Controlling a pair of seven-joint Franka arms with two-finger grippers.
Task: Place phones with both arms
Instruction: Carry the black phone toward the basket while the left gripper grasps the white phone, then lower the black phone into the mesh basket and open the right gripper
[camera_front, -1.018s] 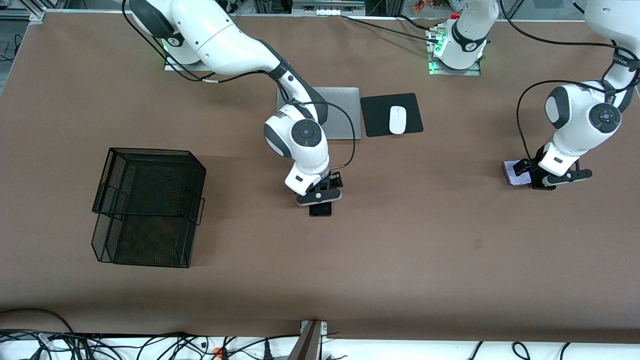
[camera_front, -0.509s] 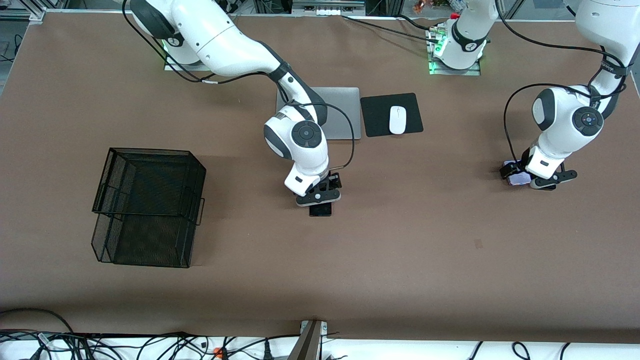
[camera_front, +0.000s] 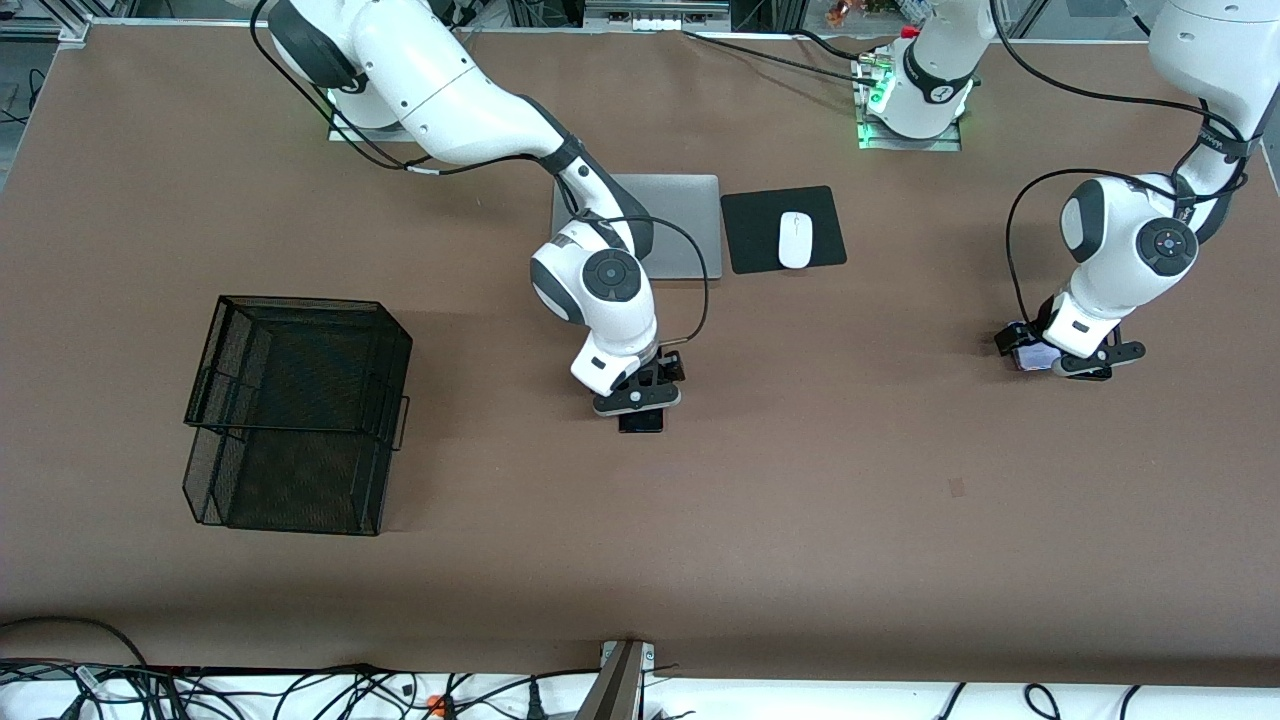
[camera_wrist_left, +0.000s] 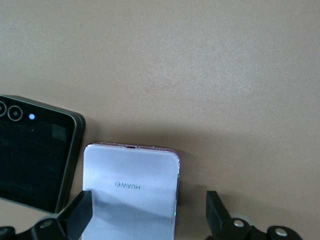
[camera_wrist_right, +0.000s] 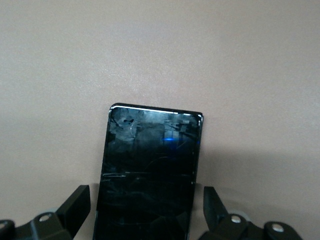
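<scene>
A long black phone (camera_wrist_right: 149, 170) lies flat on the brown table (camera_front: 820, 480) near its middle (camera_front: 641, 422). My right gripper (camera_front: 638, 400) is low over it and open (camera_wrist_right: 145, 205), one finger (camera_wrist_right: 77, 202) on each side of the slab, not touching. Toward the left arm's end lies a small pale lavender-white phone (camera_wrist_left: 131, 187), mostly covered in the front view (camera_front: 1030, 358). My left gripper (camera_front: 1042, 352) is open and straddles it (camera_wrist_left: 148, 217). A small squarish black phone (camera_wrist_left: 35, 160) lies beside the lavender one.
A black wire mesh basket (camera_front: 290, 410) stands toward the right arm's end. A silver laptop (camera_front: 685, 225) and a white mouse (camera_front: 795, 240) on a black pad (camera_front: 760, 235) lie farther from the front camera than the long black phone.
My left gripper has shifted toward the right arm's end and now sits over the lavender phone. The right gripper has hardly moved.
</scene>
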